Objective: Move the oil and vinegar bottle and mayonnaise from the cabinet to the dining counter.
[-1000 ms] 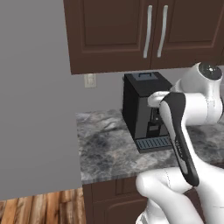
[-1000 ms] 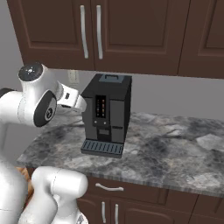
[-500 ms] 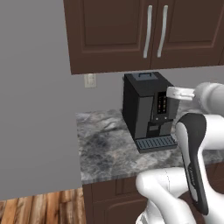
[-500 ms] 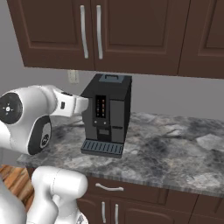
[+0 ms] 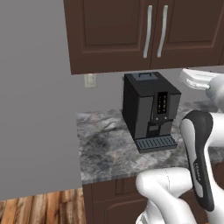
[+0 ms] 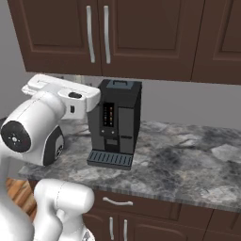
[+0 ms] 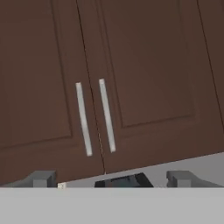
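Note:
The cabinet (image 5: 113,35) (image 6: 150,37) hangs above the wall counter, and both its dark brown panelled doors are closed. In the hand view the cabinet (image 7: 144,65) faces me, its two silver bar handles (image 7: 83,118) side by side at the door seam. My gripper (image 7: 113,179) stands open below the doors, with nothing between its fingertips (image 7: 41,178). The white hand rises beside the coffee machine, below the cabinet's bottom edge. The oil and vinegar bottle, the mayonnaise and the dining counter are out of view.
A black coffee machine (image 5: 148,111) (image 6: 115,122) stands on the grey-marbled wall counter (image 6: 188,160) under the cabinet. A grey wall panel (image 5: 35,96) borders the counter's left end, with wood floor (image 5: 39,208) below. Base cabinets with a drawer handle (image 6: 117,202) sit beneath.
The arm has folded: its elbow has dropped and the hand has risen from in front of the coffee machine toward the cabinet's underside. The gripper stays open.

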### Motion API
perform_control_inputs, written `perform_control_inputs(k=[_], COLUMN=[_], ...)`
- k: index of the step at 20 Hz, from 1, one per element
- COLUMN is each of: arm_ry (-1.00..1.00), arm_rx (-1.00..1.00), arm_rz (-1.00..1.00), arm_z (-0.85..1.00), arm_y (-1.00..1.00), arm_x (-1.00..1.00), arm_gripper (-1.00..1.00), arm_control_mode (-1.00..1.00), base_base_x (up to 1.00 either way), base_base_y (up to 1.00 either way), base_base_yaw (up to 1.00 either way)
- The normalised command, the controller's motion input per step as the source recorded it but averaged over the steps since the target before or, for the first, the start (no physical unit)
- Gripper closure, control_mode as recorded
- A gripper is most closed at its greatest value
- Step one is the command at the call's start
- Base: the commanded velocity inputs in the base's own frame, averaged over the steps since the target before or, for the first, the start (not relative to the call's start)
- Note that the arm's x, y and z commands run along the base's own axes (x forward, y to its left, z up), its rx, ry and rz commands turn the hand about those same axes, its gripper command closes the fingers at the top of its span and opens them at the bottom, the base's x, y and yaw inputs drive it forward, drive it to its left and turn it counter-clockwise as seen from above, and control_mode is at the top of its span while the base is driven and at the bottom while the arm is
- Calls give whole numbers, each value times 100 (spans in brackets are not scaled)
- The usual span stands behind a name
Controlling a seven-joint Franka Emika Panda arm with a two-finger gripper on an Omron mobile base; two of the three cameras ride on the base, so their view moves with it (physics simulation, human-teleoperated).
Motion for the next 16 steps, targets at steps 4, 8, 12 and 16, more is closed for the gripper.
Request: perform_control_inputs(k=[4,8,12,16], arm_ry=[-23,-11,-1,0], arm_rx=[0,0,0,0], arm_rz=[0,0,0,3], arm_z=[58,45,30,19], arm_y=[-10,-8,0,0], arm_x=[0,11,29,33], arm_gripper=[-100,-100,-100,-100], arm_control_mode=[-100,-100,-100,-100], base_base_x=[0,0,0,0], base_base_y=[0,0,0,0], base_base_yaw=[0,0,0,0])
